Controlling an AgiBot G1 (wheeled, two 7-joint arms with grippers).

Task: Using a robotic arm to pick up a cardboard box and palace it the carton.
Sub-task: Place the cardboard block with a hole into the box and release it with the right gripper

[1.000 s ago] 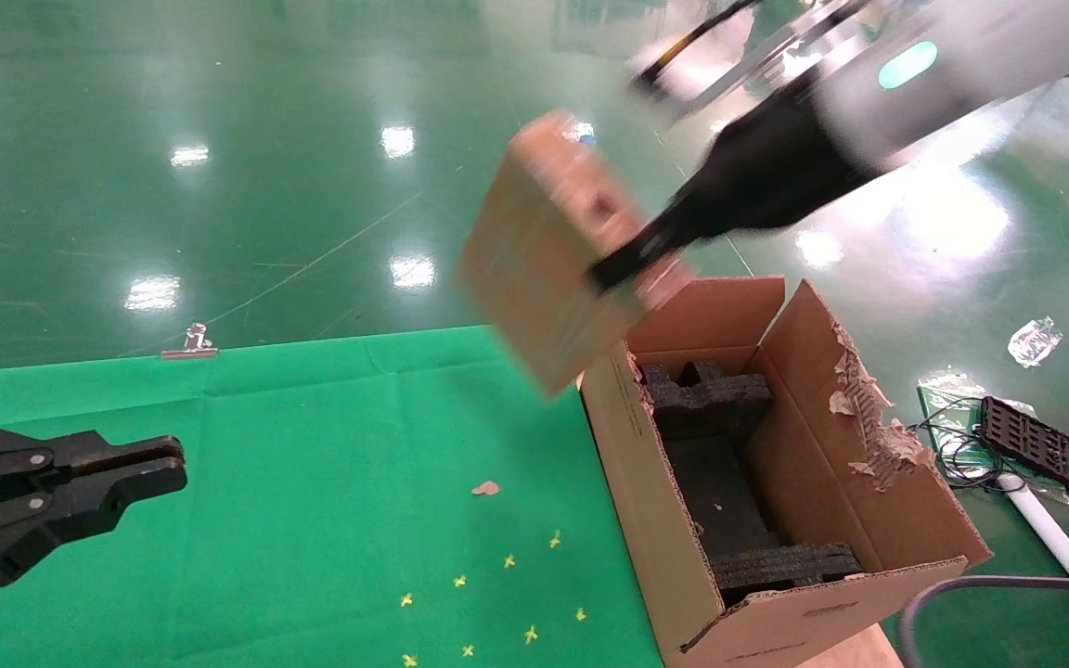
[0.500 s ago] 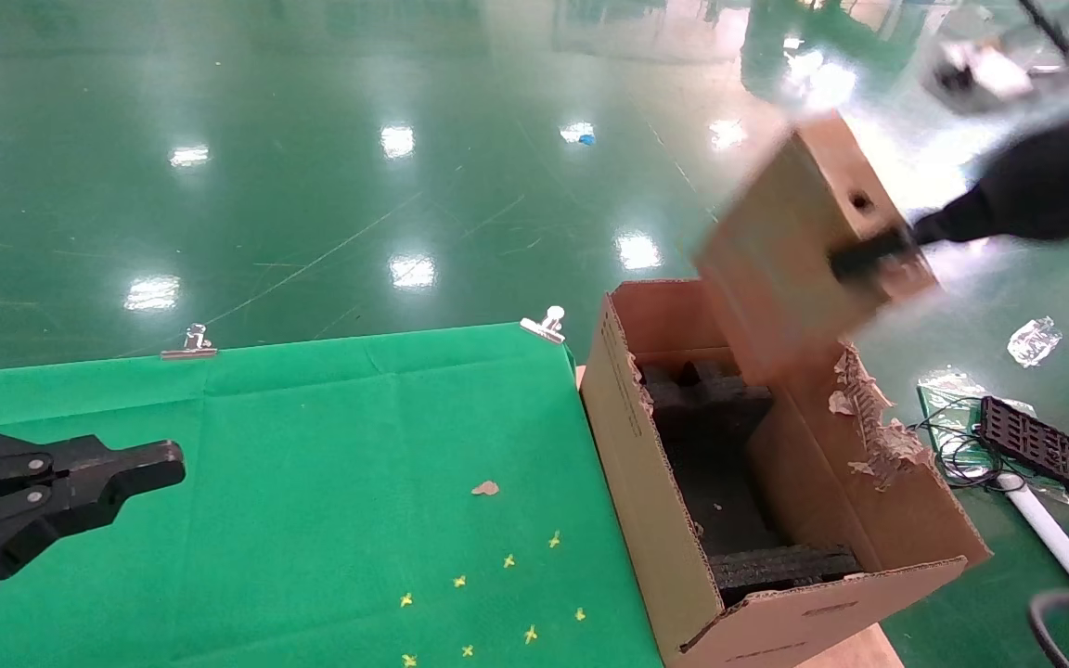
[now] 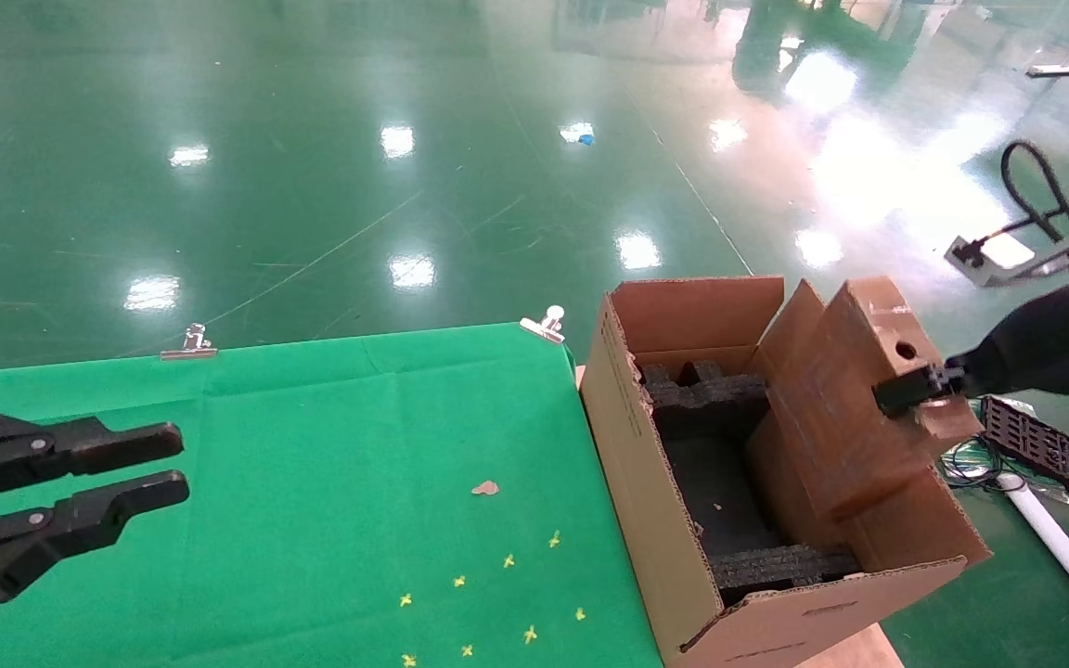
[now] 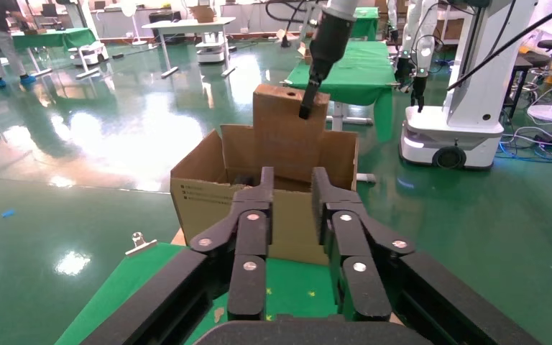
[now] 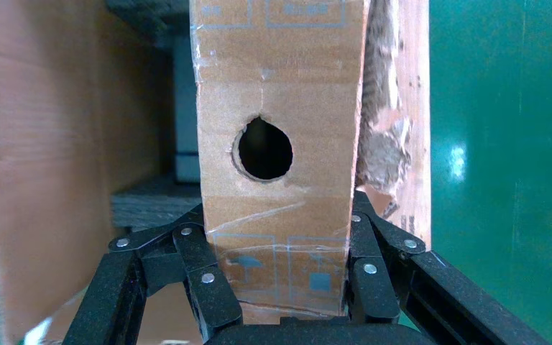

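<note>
In the head view, the right tool (image 3: 906, 391) of the robotic arm (image 3: 1054, 343) was clamped on the top end of the cardboard box (image 3: 855, 399). The box hung tilted over the far right side of the carton (image 3: 683, 520), its lower end already below the rim and lying against the right wall. The black foam padding (image 3: 715, 464) lined the carton's floor. The left tool (image 3: 140, 468) was parked over the green counter (image 3: 330, 445), its fingers slightly apart and holding nothing.

In the left wrist view, the left tool (image 4: 293, 208) showed parted fingers, and beyond them the cardboard box (image 4: 287, 133) stood partly inside the carton (image 4: 208, 187), pinched at its top by the right tool (image 4: 306, 109).

In the right wrist view, the right tool (image 5: 280, 287) squeezed the cardboard box (image 5: 277, 93) by both broad faces, just behind its round hole (image 5: 262, 149), with the carton's torn flap (image 5: 392, 144) close beside it.

The main risk appeared to be snagging: tilted and pressed to the ragged wall, the box could catch there or on the foam and wedge instead of seating. Letting go too early might leave it propped on the rim.
</note>
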